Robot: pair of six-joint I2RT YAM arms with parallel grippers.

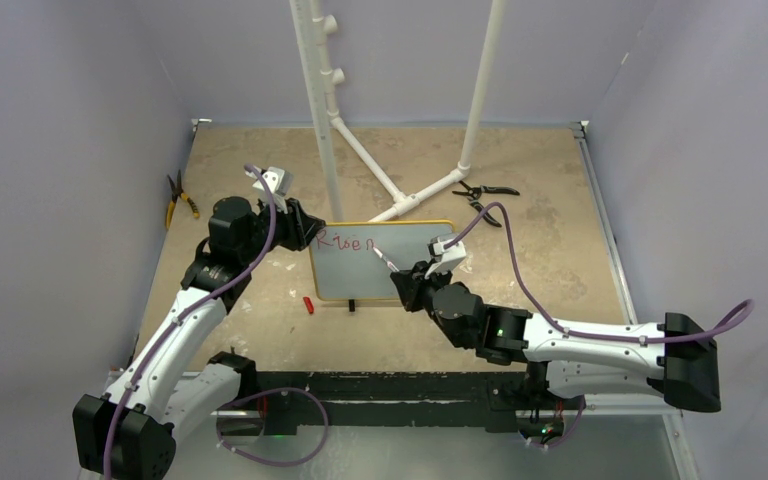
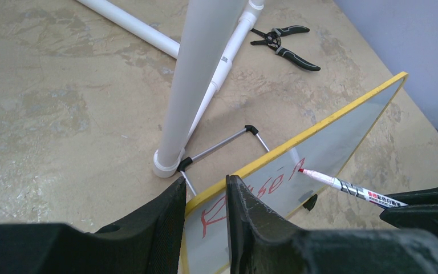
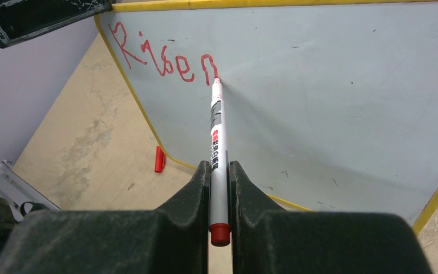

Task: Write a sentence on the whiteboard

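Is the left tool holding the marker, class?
No, the marker sits clamped in the right tool, while the left tool grips the whiteboard by its yellow edge.

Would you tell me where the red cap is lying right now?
In the top view the red cap lies on the table just off the whiteboard's lower-left corner, left of centre and apart from its frame.

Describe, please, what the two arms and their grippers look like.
The left arm and right arm have white link shells, black joint housings and a purple cable running along each. The left gripper and right gripper are chunky and matte black, scuffed whitish on the left.
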